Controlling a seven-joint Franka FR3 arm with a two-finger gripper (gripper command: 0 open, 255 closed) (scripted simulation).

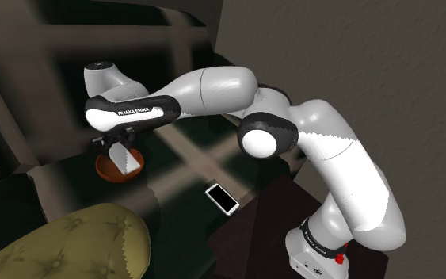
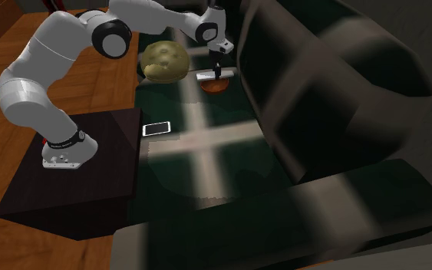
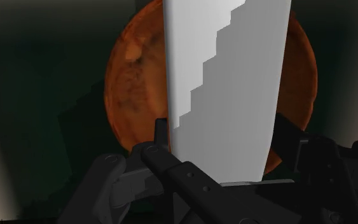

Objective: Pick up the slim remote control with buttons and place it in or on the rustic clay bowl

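The slim remote [image 3: 228, 89] is drawn as a plain white and grey slab. My gripper [image 3: 222, 149] is shut on its near end, one black finger [image 3: 161, 133] pressed against its edge. It hangs just above the orange-brown clay bowl [image 3: 133, 83], and I cannot tell whether they touch. In the shoulder view the gripper [image 1: 118, 147] holds the remote [image 1: 124, 161] over the bowl [image 1: 112, 170] at the picture's left. In the second exterior view the gripper [image 2: 217, 70] and remote [image 2: 205, 76] sit over the bowl [image 2: 215, 87] at the far end of the seat.
A white phone [image 1: 222, 198] [image 2: 157, 128] lies on the dark green striped sofa seat [image 2: 206, 146] near the stand [image 2: 76, 169]. An olive tufted cushion [image 1: 70, 246] [image 2: 166, 61] lies beside the bowl. The sofa back [image 2: 321, 84] rises along one side.
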